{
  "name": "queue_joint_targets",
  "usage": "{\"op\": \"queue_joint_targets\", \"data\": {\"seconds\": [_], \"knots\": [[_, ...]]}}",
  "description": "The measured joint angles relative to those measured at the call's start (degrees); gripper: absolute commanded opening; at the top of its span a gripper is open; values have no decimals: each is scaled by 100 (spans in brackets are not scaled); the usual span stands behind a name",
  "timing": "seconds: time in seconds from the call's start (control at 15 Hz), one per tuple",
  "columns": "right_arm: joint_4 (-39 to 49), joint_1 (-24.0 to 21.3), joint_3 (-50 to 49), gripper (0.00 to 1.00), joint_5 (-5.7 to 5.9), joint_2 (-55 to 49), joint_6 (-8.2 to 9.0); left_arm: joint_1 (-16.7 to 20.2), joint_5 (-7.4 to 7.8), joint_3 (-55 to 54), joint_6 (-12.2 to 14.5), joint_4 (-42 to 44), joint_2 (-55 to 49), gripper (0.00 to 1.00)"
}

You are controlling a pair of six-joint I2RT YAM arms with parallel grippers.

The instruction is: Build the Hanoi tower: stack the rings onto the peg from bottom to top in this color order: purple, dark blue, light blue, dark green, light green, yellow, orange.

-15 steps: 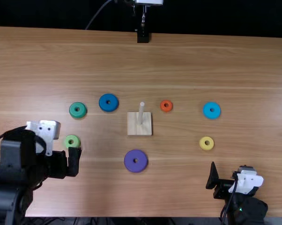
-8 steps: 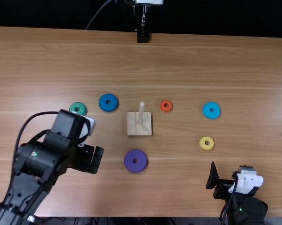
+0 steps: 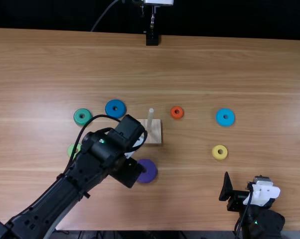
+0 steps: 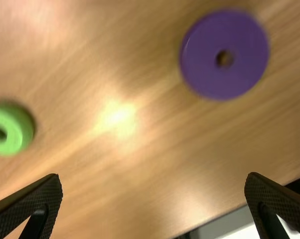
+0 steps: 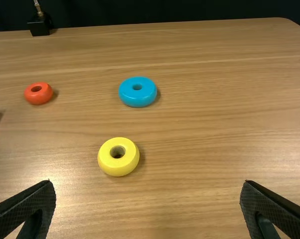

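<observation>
Brown surface (image 3: 200, 64) beneath left claw (image 3: 135, 175), spread wide and empty, near purple ring (image 4: 201, 67); beyond it, peg (image 3: 150, 117), dark blue ring (image 3: 110, 105) and dark green ring (image 3: 77, 115); light green ring (image 4: 16, 130) to its left. Right claw (image 3: 226, 187) also wide apart and empty, with yellow ring (image 5: 106, 160), light blue ring (image 5: 137, 99) and orange ring (image 5: 38, 97) beyond.

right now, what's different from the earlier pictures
The left end effector swung rightward from beside the light green ring toward the purple ring, fingers open, nothing grasped. The peg, other rings and right end effector stayed put.
</observation>
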Motion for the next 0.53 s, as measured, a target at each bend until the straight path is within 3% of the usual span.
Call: {"op": "queue_joint_targets", "data": {"seconds": [0.13,0.27,0.4,0.53], "knots": [[4,0,2,100,-2,0,2,-173,-57,0,-9,625,214,100],[2,0,0,100,2,0,2,-481,-275,-2,-46,1274,343,100],[2,0,2,100,0,0,0,-728,-319,-2,-63,1801,352,100],[2,0,0,100,0,0,0,-739,-354,-7,-94,1816,446,100]]}}
